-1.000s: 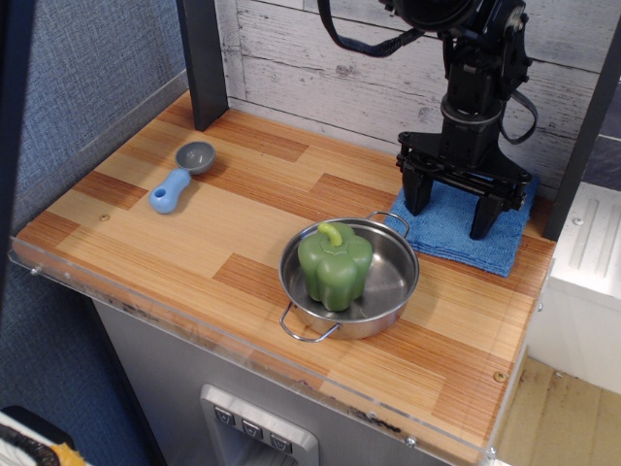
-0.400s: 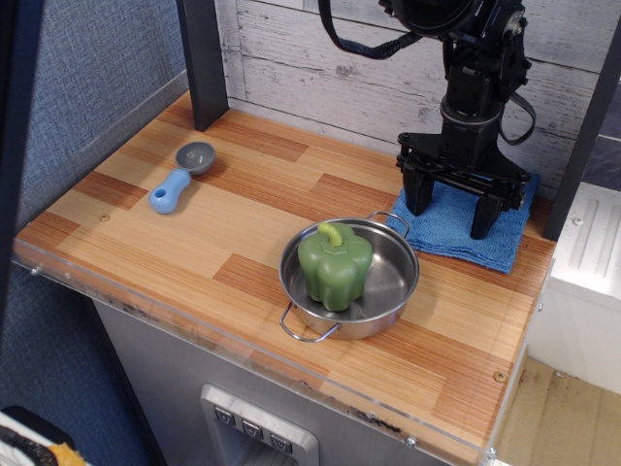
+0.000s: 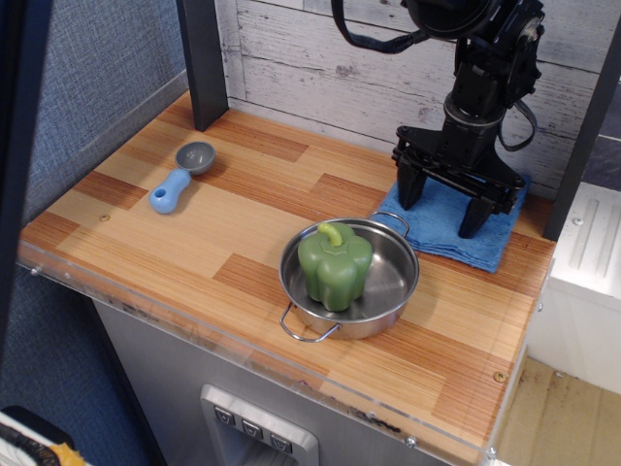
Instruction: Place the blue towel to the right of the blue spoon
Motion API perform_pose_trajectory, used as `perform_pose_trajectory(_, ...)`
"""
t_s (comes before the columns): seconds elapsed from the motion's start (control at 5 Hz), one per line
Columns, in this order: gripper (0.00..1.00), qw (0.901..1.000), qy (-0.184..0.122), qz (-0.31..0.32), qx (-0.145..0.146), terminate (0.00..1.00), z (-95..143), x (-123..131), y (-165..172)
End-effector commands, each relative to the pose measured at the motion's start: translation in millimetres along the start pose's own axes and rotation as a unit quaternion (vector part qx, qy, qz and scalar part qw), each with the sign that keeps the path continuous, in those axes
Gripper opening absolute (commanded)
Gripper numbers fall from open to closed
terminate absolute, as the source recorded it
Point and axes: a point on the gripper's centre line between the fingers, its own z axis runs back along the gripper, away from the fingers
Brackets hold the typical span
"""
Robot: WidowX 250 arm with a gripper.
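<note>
The blue towel (image 3: 456,230) lies flat at the back right of the wooden table, just behind the steel pan. My gripper (image 3: 441,215) hangs over it, open, its two black fingers spread wide with the tips close above or on the cloth; I cannot tell if they touch. The blue spoon (image 3: 180,176) lies at the far left of the table, light blue handle toward the front, grey bowl toward the back, far from the gripper.
A steel pan (image 3: 388,291) with two wire handles holds a green bell pepper (image 3: 335,266) in the middle front. A dark post (image 3: 202,60) stands at the back left. A white plank wall runs behind. The table's edge (image 3: 243,340) is clear plastic.
The gripper has shifted slightly left over the towel and tilted a little. The towel has slid slightly left; the spoon and pan have not moved.
</note>
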Motion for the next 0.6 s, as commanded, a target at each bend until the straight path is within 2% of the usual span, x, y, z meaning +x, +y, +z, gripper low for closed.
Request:
perform_pose_trajectory(0.0,1.0,0.9996,0.012,0.021,0.015,0.0,0.6,-5.0,36.1)
perform_pose_trajectory(0.4,1.0,0.9982,0.025,0.051,0.017,0.0,-6.7,-13.5,79.6)
